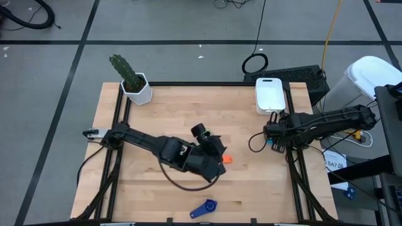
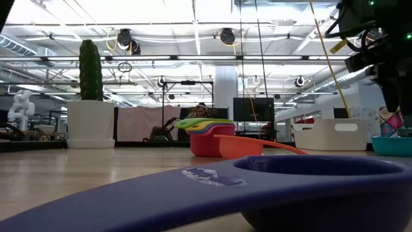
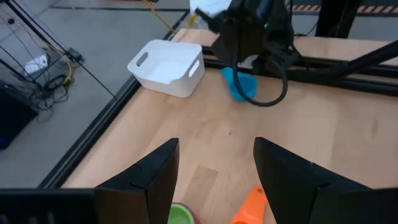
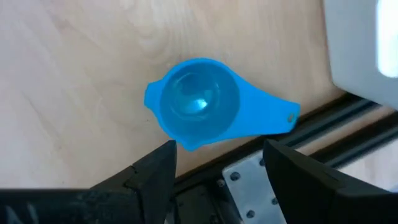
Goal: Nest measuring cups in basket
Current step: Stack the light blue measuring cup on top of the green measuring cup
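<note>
A stack of nested cups (image 2: 207, 134), red at the bottom with yellow and green above, stands mid-table. An orange cup (image 2: 241, 145) lies beside it. My left gripper (image 1: 217, 150) hovers open over them; green (image 3: 180, 214) and orange (image 3: 252, 208) rims show below its fingers. A light blue cup (image 4: 199, 102) sits upright near the table's right edge, its handle (image 4: 270, 118) pointing at the frame rail. My right gripper (image 4: 217, 146) is open above it. The dark blue cup (image 1: 204, 209) rests at the near edge. The white basket (image 1: 270, 94) stands at the far right corner.
A white hexagonal pot with a cactus (image 1: 135, 85) stands at the far left corner. Black frame rails (image 1: 295, 169) run along the table's left and right sides. Bare wood (image 1: 157, 119) lies between the pot, the stack and the basket.
</note>
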Available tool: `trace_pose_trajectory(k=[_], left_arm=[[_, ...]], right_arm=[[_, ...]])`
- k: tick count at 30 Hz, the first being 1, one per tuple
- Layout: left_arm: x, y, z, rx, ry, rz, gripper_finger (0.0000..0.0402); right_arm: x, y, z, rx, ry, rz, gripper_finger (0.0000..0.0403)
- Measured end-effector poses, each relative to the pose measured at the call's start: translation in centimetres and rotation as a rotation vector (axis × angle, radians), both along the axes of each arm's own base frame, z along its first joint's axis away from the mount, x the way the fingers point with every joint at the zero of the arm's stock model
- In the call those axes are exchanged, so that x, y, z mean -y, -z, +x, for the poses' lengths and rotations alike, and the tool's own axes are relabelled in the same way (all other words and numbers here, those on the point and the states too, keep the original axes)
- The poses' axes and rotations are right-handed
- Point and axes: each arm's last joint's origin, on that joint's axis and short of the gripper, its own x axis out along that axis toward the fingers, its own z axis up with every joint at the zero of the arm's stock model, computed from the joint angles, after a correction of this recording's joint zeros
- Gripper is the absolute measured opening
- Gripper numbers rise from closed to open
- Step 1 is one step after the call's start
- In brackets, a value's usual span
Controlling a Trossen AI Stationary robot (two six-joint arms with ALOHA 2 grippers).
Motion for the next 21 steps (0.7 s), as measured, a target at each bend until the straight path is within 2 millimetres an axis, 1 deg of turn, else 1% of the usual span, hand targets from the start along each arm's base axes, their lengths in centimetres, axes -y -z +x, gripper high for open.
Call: trace_pose_trajectory(k=[5, 11, 14, 21], left_arm=[[1.1, -0.8, -1.6, -0.007, 0.008, 0.039, 0.0212], [1.2, -0.4, -3.1, -0.067, -0.064, 0.053, 0.0212], [1.1, -0.2, -3.5, -0.079, -0.095, 0.034, 0.0212], [2.0, 0.1, -4.5, -0.100, -0.107, 0.037, 0.0212]], right_arm=[[0.0, 0.1, 0.4, 0.014, -0.010, 0.008, 0.0233], [-0.3, 0.6, 1.7, 0.069, -0.042, 0.062, 0.0233], [-0.3, 0.9, 2.1, 0.036, -0.049, 0.064, 0.0233], [-0.3, 2.0, 2.6, -0.058, -0.044, 0.061, 0.0233]])
